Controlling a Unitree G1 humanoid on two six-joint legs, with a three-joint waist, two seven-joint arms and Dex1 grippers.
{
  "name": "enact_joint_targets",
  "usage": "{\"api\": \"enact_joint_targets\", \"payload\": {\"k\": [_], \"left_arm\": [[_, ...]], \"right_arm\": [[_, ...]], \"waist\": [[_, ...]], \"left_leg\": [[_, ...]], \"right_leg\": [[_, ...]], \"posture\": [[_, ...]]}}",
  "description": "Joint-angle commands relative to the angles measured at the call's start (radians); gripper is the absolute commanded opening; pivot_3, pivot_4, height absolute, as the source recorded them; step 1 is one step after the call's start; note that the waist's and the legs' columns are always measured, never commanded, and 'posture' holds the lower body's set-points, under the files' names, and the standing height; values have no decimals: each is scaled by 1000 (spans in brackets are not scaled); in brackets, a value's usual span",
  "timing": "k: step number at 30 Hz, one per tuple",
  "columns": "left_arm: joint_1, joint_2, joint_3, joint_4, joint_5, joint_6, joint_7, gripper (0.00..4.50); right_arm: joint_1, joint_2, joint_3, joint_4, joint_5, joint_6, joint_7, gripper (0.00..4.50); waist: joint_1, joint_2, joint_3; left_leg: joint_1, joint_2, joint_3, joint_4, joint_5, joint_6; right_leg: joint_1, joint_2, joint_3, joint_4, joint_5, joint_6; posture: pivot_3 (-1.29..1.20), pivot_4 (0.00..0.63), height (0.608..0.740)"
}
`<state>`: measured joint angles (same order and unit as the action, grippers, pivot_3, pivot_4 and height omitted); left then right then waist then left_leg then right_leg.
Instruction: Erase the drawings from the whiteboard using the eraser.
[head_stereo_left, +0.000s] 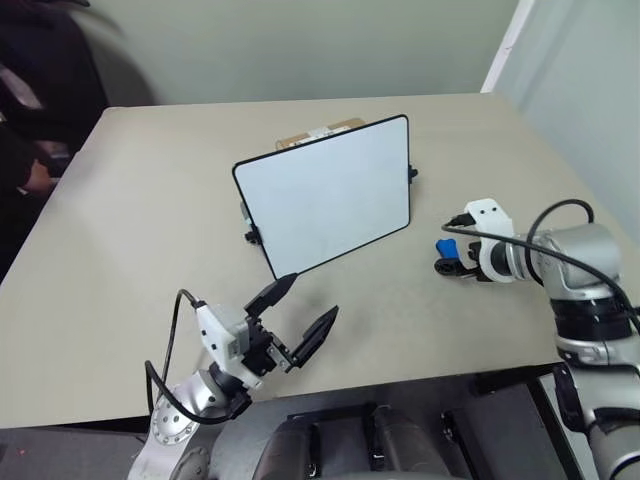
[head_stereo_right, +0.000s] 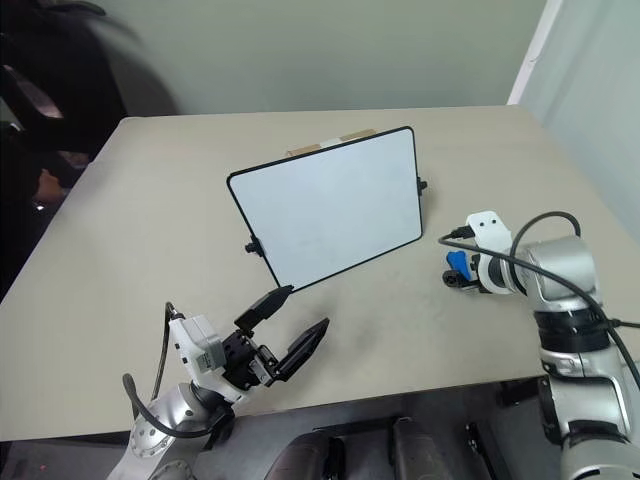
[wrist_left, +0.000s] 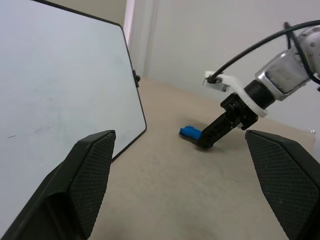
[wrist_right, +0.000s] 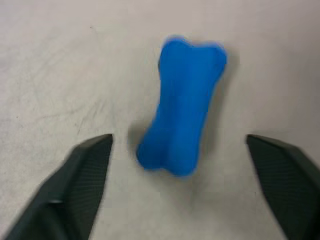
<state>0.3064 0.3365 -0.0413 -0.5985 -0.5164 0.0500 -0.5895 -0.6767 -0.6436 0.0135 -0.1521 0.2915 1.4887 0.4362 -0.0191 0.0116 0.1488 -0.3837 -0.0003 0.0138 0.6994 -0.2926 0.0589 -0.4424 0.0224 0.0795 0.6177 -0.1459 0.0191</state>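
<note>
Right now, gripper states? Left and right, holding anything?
Left gripper: open, empty, near the whiteboard.
Right gripper: open, holding nothing; the eraser lies on the table between its fingers.

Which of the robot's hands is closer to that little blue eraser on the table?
The right hand: its open fingers hang just over the blue eraser without gripping it. The left hand is open too, well away near the table's front edge, before the whiteboard.
</note>
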Motion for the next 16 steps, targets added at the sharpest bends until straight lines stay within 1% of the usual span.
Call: {"api": "enact_joint_targets", "payload": {"k": [1,3,5,8,9,11,12,16], "left_arm": [[9,6,7,-21,-5,-4,-6,4500],[14,9,13,-25,-11,-3,-7,4500],[15,12,19,-30,-19,0,-8,4500],[15,14,33,-42,-20,-3,1,4500],[13,16,38,-43,-22,-3,1,4500],[10,20,45,-43,-28,-2,-4,4500],[11,22,50,-42,-32,-4,-8,4500],[5,39,62,-50,-37,1,-15,4500]], "right_arm": [[88,-62,-106,-204,53,-164,83,4430],[183,-52,-166,-302,71,-306,111,4430],[254,-26,-205,-364,87,-399,122,4430],[369,32,-237,-445,113,-622,174,4430],[416,52,-240,-468,135,-701,219,4430],[496,62,-223,-483,174,-785,299,4430],[523,72,-206,-472,178,-820,315,4430],[537,136,-187,-408,209,-893,313,4430]], "waist": [[3,0,0],[2,0,0],[2,0,0],[-1,0,0],[-2,0,0],[-2,0,0],[-1,0,0],[-2,0,0]], "left_leg": [[0,0,0,0,0,0],[0,0,0,0,0,0],[0,0,0,-1,-1,0],[0,0,0,0,-1,-1],[0,0,0,0,-1,-1],[0,-1,-1,0,-1,-1],[0,-1,0,0,-1,-1],[1,-1,-1,1,-2,-1]], "right_leg": [[1,0,0,0,1,-3],[3,0,0,-2,0,-4],[4,0,0,-5,0,-3],[5,0,0,-8,0,-3],[5,0,0,-8,-1,-3],[5,0,0,-8,-2,-1],[5,0,1,-8,-4,3],[7,0,1,-10,-6,6]], "posture": [[0,150,740],[0,150,740],[0,150,740],[0,150,740],[0,150,740],[0,150,740],[0,150,740],[0,150,740]]}}
